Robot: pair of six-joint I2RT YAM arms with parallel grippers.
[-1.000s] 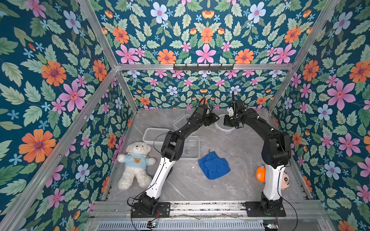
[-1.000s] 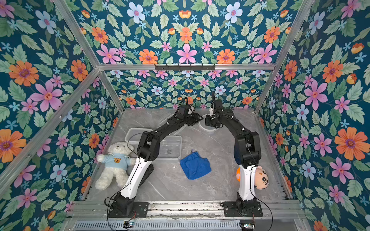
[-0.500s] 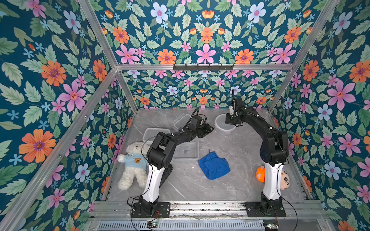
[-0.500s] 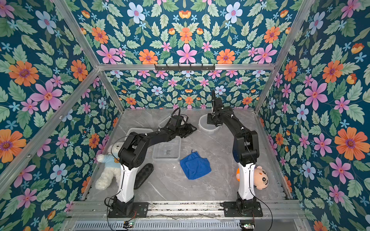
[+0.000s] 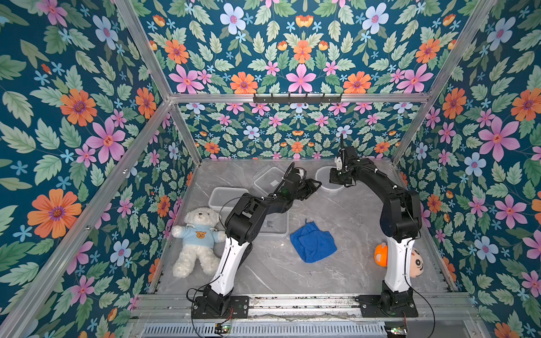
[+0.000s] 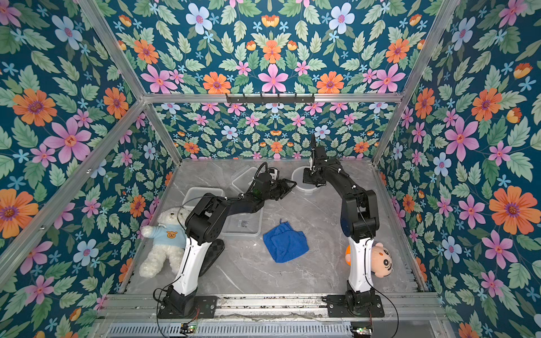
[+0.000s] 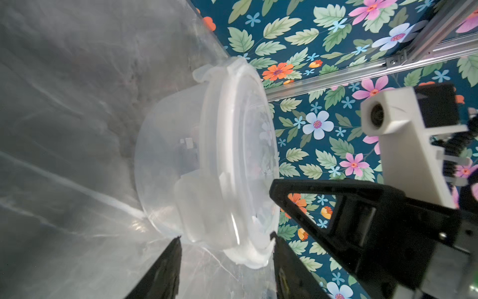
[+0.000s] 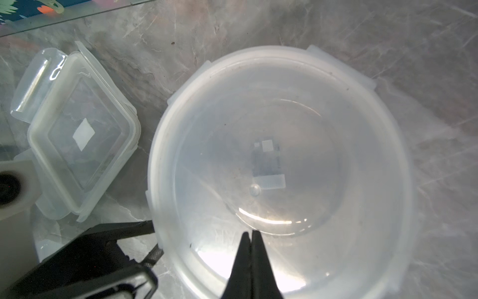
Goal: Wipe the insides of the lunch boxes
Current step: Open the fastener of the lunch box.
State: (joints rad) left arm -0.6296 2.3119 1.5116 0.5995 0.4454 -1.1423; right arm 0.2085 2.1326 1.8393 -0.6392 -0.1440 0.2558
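Round lunch box [image 8: 284, 155] upright at rear of worktop [image 8: 232, 31]; base stickers [image 8: 269, 178] too blurred to read. Right claw [image 8: 250, 233] pinched together, tips above box. Left claw [image 7: 225, 236] apart, at outer rim.

**A:** Any readable text anywhere in this?

**B:** Nah, nothing legible. The round lunch box [image 8: 323, 129] has a pale sticker [image 8: 269, 181] on its base and faint raised marks [image 8: 223, 235] near that, both too blurry. The clear lid [image 8: 103, 116] beside the box carries a blank white patch [image 8: 83, 134].
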